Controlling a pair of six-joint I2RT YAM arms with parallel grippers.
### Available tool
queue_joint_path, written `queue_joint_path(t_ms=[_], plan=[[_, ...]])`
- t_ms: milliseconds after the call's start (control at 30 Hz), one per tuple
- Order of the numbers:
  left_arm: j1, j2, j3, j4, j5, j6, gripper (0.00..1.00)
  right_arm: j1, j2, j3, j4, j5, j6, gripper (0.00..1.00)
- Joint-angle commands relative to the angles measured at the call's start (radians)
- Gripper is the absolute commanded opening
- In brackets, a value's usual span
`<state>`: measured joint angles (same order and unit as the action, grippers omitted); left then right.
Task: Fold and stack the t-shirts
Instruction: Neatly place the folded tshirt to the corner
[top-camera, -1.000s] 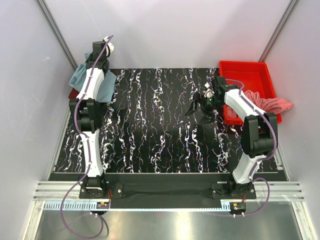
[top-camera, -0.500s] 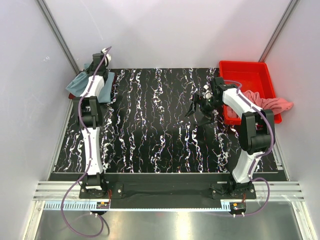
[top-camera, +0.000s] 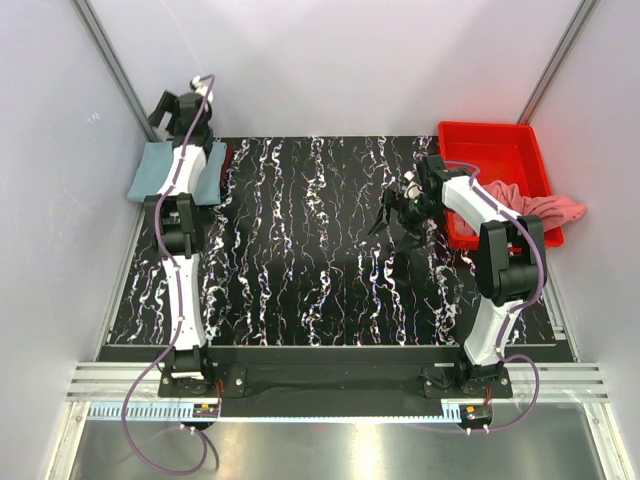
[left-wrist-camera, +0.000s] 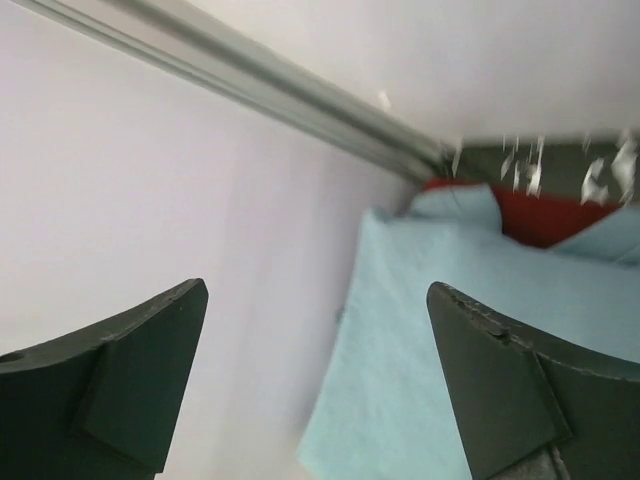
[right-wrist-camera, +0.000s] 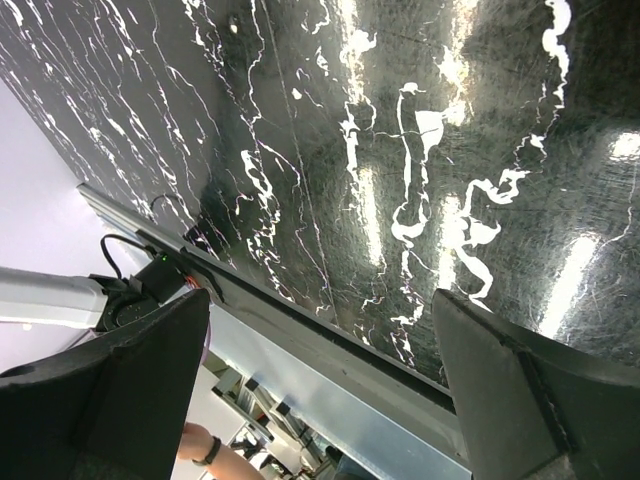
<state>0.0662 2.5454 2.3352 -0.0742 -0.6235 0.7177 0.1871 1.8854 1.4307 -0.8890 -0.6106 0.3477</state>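
Overhanging red tray (top-camera: 497, 150) rim: pink t-shirt (top-camera: 548, 208)

The counter (top-camera: 310, 260) is glossy black with white marble veins, the grey-blue t-shirt (top-camera: 150, 176) at ten o'clock soft matt cloth, the red tray (top-camera: 498, 148) at two o'clock smooth plastic.

Tabletop (top-camera: 320, 270): black with white marbled veining; tray (top-camera: 495, 145): plain red. Grey-blue t-shirt (top-camera: 160, 178) over a dark red cloth (left-wrist-camera: 545, 215); salmon-pink t-shirt (top-camera: 548, 208); all plain. Left arm (top-camera: 187, 300) and right arm (top-camera: 490, 335): white and black, with purple cables (top-camera: 135, 420).
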Motion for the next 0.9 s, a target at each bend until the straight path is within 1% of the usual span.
queue_joint_path(t_ms=[0,33,67,100,133,167,200,233,267,300,333,367,400,433,467,500,533,567,600,633,667,700,733,767,800,833,867], plan=[[-0.055,-0.195,0.021,0.076,-0.045,-0.035,0.99,0.011,-0.065,0.045,-0.014,0.003,0.008,1.0],[-0.062,-0.209,0.0,0.077,-0.053,-0.028,0.99,0.011,-0.086,0.057,-0.018,0.005,0.011,1.0],[-0.092,-0.244,-0.051,0.077,-0.064,-0.032,0.99,0.011,-0.098,0.06,-0.027,0.009,0.011,1.0],[-0.107,-0.264,-0.075,0.02,-0.083,-0.046,0.99,0.011,-0.114,0.053,-0.028,0.014,0.008,1.0],[-0.124,-0.29,-0.105,0.01,-0.099,-0.064,0.99,0.012,-0.141,0.045,-0.033,0.026,0.004,1.0],[-0.164,-0.347,-0.158,-0.015,-0.101,-0.096,0.99,0.011,-0.155,0.036,-0.036,0.034,0.002,1.0],[-0.183,-0.378,-0.172,-0.121,-0.085,-0.139,0.99,0.011,-0.173,0.021,-0.03,0.04,0.001,1.0],[-0.201,-0.407,-0.183,-0.183,-0.053,-0.27,0.99,0.011,-0.213,-0.019,-0.022,0.049,0.002,1.0],[-0.235,-0.466,-0.186,-0.253,-0.026,-0.359,0.99,0.011,-0.235,-0.042,0.001,0.054,0.011,1.0],[-0.25,-0.502,-0.204,-0.392,0.079,-0.544,0.99,0.011,-0.259,-0.093,0.015,0.054,0.029,1.0],[-0.265,-0.54,-0.227,-0.441,0.14,-0.626,0.99,0.011,-0.31,-0.12,0.034,0.049,0.042,1.0],[-0.302,-0.632,-0.269,-0.469,0.197,-0.694,0.99,0.011,-0.34,-0.151,0.085,0.049,0.057,1.0],[-0.325,-0.686,-0.404,-0.461,0.285,-0.809,0.99,0.011,-0.37,-0.215,0.113,0.049,0.085,1.0],[-0.368,-0.742,-0.475,-0.443,0.335,-0.861,0.99,0.012,-0.435,-0.252,0.148,0.037,0.097,1.0],[-0.39,-0.855,-0.566,-0.414,0.391,-0.907,0.99,0.012,-0.469,-0.291,0.221,0.038,0.108,1.0],[-0.413,-0.908,-0.644,-0.347,0.489,-1.004,0.99,0.014,-0.505,-0.362,0.252,0.043,0.123,1.0],[-0.454,-0.96,-0.788,-0.325,0.536,-1.052,0.99,0.014,-0.564,-0.4,0.284,0.038,0.122,1.0],[-0.477,-1.056,-0.856,-0.305,0.569,-1.09,0.99,0.014,-0.594,-0.436,0.35,0.037,0.125,1.0],[-0.505,-1.108,-0.926,-0.25,0.611,-1.148,0.99,0.015,-0.617,-0.505,0.375,0.037,0.122,1.0],[-0.561,-1.158,-1.079,-0.228,0.614,-1.176,0.99,0.017,-0.659,-0.538,0.399,0.025,0.116,1.0],[-0.587,-1.262,-1.15,-0.169,0.617,-1.199,0.99,0.018,-0.675,-0.57,0.445,0.018,0.116,1.0],[-0.609,-1.316,-1.239,-0.144,0.643,-1.253,0.99,0.02,-0.692,-0.635,0.467,0.017,0.122,1.0],[-0.64,-1.424,-1.381,-0.118,0.656,-1.288,0.99,0.021,-0.728,-0.671,0.528,0.006,0.134,1.0],[-0.646,-1.483,-1.466,-0.058,0.675,-1.323,0.99,0.02,-0.75,-0.706,0.56,0.0,0.151,1.0],[-0.654,-1.602,-1.601,-0.032,0.703,-1.383,0.99,0.021,-0.8,-0.781,0.626,-0.009,0.184,1.0],[-0.658,-1.664,-1.602,-0.013,0.703,-1.408,0.99,0.022,-0.831,-0.82,0.627,-0.011,0.201,1.0],[-0.66,-1.724,-1.717,-0.003,0.705,-1.429,0.99,0.023,-0.867,-0.855,0.689,-0.006,0.218,1.0]])
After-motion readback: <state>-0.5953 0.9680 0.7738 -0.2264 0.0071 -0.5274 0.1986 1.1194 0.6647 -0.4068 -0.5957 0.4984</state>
